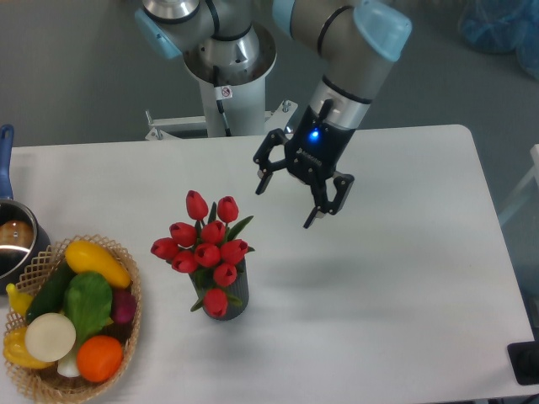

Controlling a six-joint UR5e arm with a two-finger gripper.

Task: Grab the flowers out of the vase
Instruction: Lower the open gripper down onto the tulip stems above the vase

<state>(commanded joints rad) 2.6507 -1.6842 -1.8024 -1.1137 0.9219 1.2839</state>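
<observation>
The flowers (205, 245), a bunch of red tulip buds with green leaves, stand upright in the vase (227, 299), a small dark grey ribbed cylinder near the middle-left of the white table. My gripper (285, 204) hangs in the air to the upper right of the bunch, apart from it. Its two black fingers (324, 200) are spread wide and hold nothing.
A wicker basket (128, 353) of colourful fruit and vegetables sits at the front left. A metal pot (14, 244) with a blue handle is cut off by the left edge. The robot's base (227, 67) stands behind the table's far edge.
</observation>
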